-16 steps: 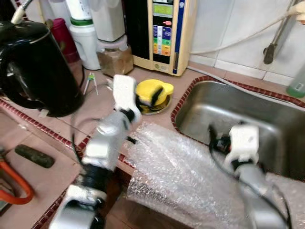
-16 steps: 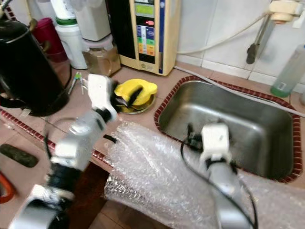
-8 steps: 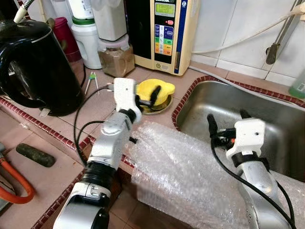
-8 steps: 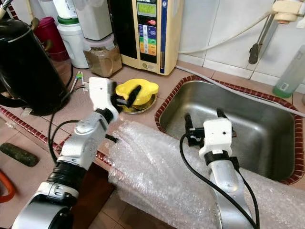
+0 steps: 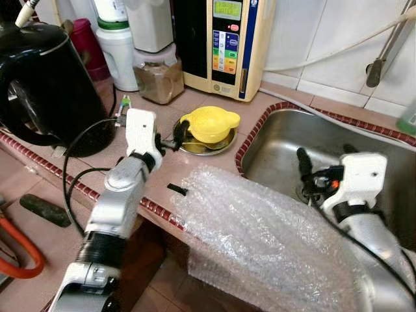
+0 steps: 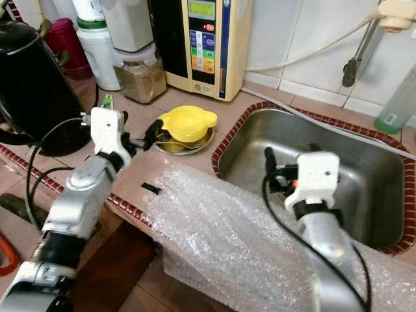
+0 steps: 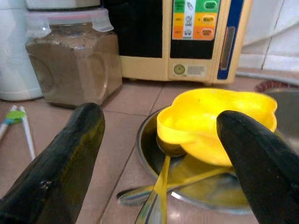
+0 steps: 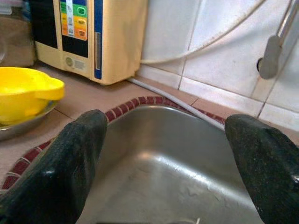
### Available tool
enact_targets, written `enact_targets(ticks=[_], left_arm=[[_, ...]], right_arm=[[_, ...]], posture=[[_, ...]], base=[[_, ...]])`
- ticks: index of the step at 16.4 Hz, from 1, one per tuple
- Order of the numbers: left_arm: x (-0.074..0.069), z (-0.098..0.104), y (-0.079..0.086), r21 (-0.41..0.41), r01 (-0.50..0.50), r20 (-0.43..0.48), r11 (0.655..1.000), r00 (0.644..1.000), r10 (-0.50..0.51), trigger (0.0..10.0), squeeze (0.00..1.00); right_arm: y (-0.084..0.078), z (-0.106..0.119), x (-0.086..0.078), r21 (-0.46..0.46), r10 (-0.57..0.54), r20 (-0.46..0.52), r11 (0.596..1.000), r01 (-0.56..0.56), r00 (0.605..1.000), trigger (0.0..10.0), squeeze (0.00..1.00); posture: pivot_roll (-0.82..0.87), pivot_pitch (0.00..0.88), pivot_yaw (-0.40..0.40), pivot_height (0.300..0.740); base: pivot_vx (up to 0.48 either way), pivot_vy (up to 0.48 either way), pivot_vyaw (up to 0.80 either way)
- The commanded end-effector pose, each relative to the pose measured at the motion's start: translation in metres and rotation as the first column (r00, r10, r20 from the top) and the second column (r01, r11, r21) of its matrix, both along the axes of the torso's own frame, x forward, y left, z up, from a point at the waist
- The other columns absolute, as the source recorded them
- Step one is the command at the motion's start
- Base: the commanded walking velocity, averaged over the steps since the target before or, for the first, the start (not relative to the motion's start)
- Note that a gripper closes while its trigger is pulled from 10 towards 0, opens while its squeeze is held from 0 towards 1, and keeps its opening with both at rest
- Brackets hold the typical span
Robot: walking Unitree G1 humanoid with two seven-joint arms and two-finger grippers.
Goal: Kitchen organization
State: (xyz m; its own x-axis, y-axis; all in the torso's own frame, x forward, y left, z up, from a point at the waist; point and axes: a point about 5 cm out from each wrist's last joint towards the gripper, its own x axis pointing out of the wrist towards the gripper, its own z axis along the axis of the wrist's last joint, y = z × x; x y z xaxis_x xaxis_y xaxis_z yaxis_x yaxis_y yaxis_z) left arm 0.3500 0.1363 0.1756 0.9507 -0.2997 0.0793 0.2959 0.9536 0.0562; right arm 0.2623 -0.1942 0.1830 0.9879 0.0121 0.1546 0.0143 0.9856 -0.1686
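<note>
1. Two head views share one scene. The left end effector (image 5: pixel 168 138) sits low over the tiled pink tabletop (image 5: pixel 143 143), its black fingers spread apart and empty, aimed at the yellow scalloped plastic bowl (image 5: pixel 209 123) just beside it. That bowl rests tilted in a shallow round steel dish (image 5: pixel 224 147), close to the stainless steel sink (image 5: pixel 286 159). A crinkled sheet of clear bubble wrap (image 5: pixel 260 234) drapes over the tabletop's front edge. Near it lies a small black scrap (image 5: pixel 176 189). A black electric kettle (image 5: pixel 45 91) stands well to the left.

2. The left wrist view shows both fingers (image 7: pixel 60 158) wide apart and straddling nothing. The yellow bowl lies ahead, nearer one finger than the other. A yellow-handled spoon (image 7: pixel 156 196) lies in the steel dish under the bowl. Behind stand a clear lidded jar of brown powder (image 7: pixel 70 60) and a cream water purifier with coloured buttons (image 7: pixel 196 42).

3. The right wrist view looks into the sink. The right end effector (image 8: pixel 163 158) hovers there with its fingers (image 8: pixel 65 163) released and holding nothing.

4. The step in hand looks like grasping the bowl. I would centre the gap on the raised near rim, come in level, and close on the rim alone. The spoon and dish could catch or slide.
</note>
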Motion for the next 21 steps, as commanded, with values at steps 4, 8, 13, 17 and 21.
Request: enact_targets(ticks=[4, 8, 13, 17, 21], left_arm=[[-0.032, -0.008, -0.001, 0.063, 0.034, 0.021, 0.997, 0.999, -0.035, 10.0, 0.00], [-0.052, -0.011, 0.008, 0.055, -0.047, 0.055, 0.997, 0.998, 0.044, 10.0, 0.00], [-0.053, -0.007, 0.013, 0.020, -0.144, 0.052, 0.989, 0.988, 0.143, 10.0, 0.00], [-0.024, 0.005, 0.007, -0.049, -0.170, 0.033, 0.984, 0.985, 0.172, 10.0, 0.00], [0.007, 0.016, 0.000, -0.092, -0.189, 0.013, 0.978, 0.982, 0.191, 10.0, 0.00]], right_arm=[[-0.017, 0.017, 0.003, -0.074, -0.059, 0.021, 0.995, 0.061, 0.998, 10.0, 0.00], [-0.006, -0.004, -0.007, -0.074, -0.082, -0.016, 0.994, 0.081, 0.996, 10.0, 0.00], [0.014, -0.012, -0.011, 0.051, -0.035, -0.032, 0.998, 0.036, 0.999, 10.0, 0.00], [0.027, -0.004, -0.007, 0.054, -0.018, 0.000, 0.998, 0.018, 1.000, 10.0, 0.00], [0.027, -0.002, -0.013, 0.070, -0.031, 0.014, 0.997, 0.029, 0.999, 10.0, 0.00]], posture=[[-0.05, 0.081, 0.034, 0.740], [0.00, 0.053, 0.024, 0.740], [0.02, 0.053, 0.022, 0.740], [-0.02, 0.065, 0.037, 0.740], [-0.07, 0.082, 0.057, 0.740]], base=[[0.000, 0.000, 0.00], [0.000, 0.000, 0.00], [0.000, 0.000, 0.00], [0.000, 0.000, -0.20], [0.000, 0.000, -0.25]])
